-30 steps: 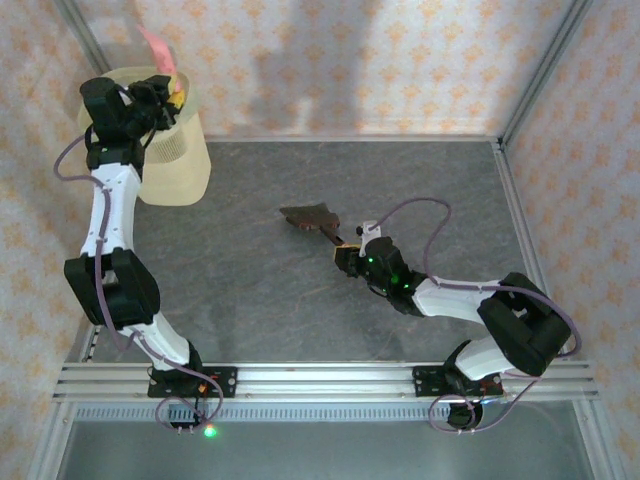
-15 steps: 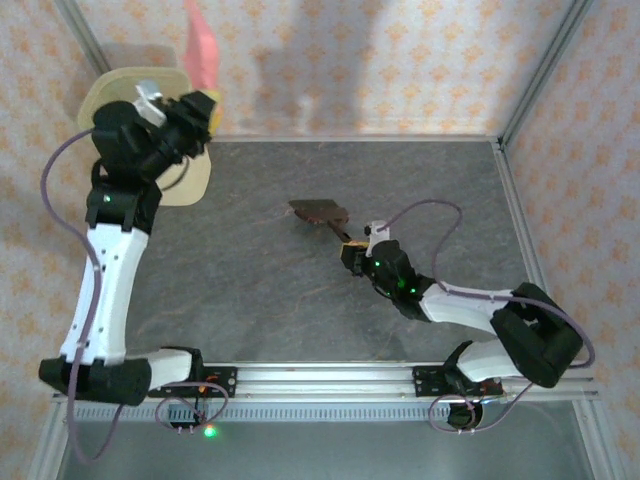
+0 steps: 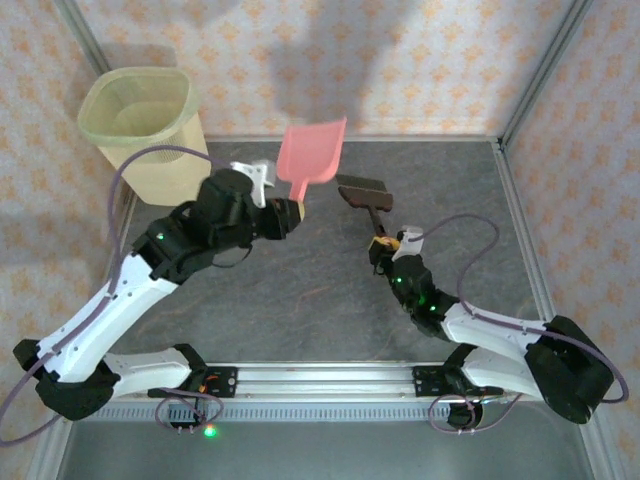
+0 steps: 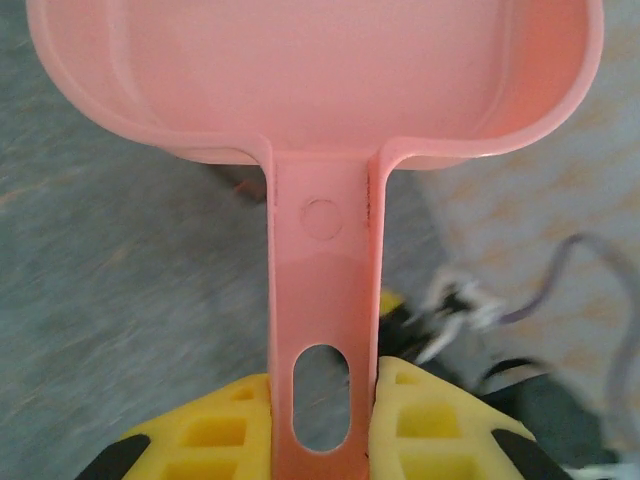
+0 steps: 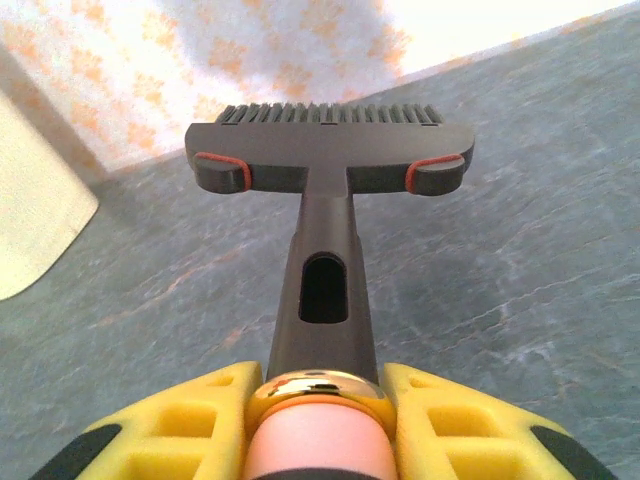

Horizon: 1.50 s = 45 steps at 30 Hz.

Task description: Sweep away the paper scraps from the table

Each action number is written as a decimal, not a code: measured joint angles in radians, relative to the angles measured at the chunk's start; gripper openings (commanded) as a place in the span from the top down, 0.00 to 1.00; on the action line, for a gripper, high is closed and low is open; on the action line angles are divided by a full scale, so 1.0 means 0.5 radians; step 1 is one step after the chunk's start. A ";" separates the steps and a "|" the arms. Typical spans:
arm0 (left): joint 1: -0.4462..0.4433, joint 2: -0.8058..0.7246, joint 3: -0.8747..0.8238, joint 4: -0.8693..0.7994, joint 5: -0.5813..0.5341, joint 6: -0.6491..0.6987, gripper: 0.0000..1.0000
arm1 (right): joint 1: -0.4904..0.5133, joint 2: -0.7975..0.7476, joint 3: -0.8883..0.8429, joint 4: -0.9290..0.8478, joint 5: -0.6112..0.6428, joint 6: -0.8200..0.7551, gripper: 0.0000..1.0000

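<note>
Pink plastic marks the dustpan [image 3: 315, 150], which the top view shows lifted over the far middle of the table [image 3: 300, 300], scoop toward the back wall [image 3: 420, 60]. From that view the left gripper [image 3: 293, 208] and right gripper [image 3: 385, 243] are too small for their jaws to be read.

The left wrist view settles the first. The 2 yellow fingers [image 4: 215, 430] are pressed against either side of the dustpan's slotted handle, clamped on it, with the scoop's hollow facing the camera. The right wrist view does the same for the right gripper [image 5: 320, 400]: its fingers [image 5: 170, 430] are closed on the handle of the dark brush [image 5: 330, 160], bristles pointing toward the back wall, with grey stone below. That view also catches a pale side of the bin [image 5: 30, 220] at its left edge.

The bin [image 3: 170, 140] stands in the far-left corner, well apart from both tools. Its inside looks empty. Brush head and scoop are near each other. Bare table stretches between the arms and the front rail [image 3: 330, 380].
</note>
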 measured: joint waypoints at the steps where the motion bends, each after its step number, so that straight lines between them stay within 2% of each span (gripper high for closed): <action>1: -0.031 0.021 -0.042 -0.053 -0.069 0.016 1.00 | -0.004 -0.010 -0.002 0.001 0.027 0.002 1.00; 5: -0.072 0.156 -0.248 -0.158 -0.243 0.010 1.00 | -0.019 -0.021 -0.002 0.000 0.087 0.018 1.00; 11: -0.076 0.399 -0.554 -0.159 -0.324 -0.081 1.00 | -0.049 -0.004 -0.002 -0.002 0.092 0.038 1.00; 16: -0.070 0.556 -0.585 -0.079 -0.423 -0.172 1.00 | -0.063 0.020 0.008 -0.056 0.084 0.050 1.00; 27: 0.031 1.043 -0.587 0.193 -0.362 -0.275 1.00 | -0.073 0.070 0.238 -0.400 0.065 0.021 1.00; 34: 0.076 1.229 -0.514 0.291 -0.352 -0.275 1.00 | -0.073 0.289 0.327 -0.497 0.121 -0.069 1.00; 42: 0.152 1.319 -0.420 0.353 -0.301 -0.269 0.88 | -0.073 0.585 0.399 -0.494 0.078 -0.076 0.99; 45: 0.151 1.347 -0.397 0.369 -0.298 -0.269 0.81 | -0.073 0.626 0.430 -0.481 0.060 -0.075 0.98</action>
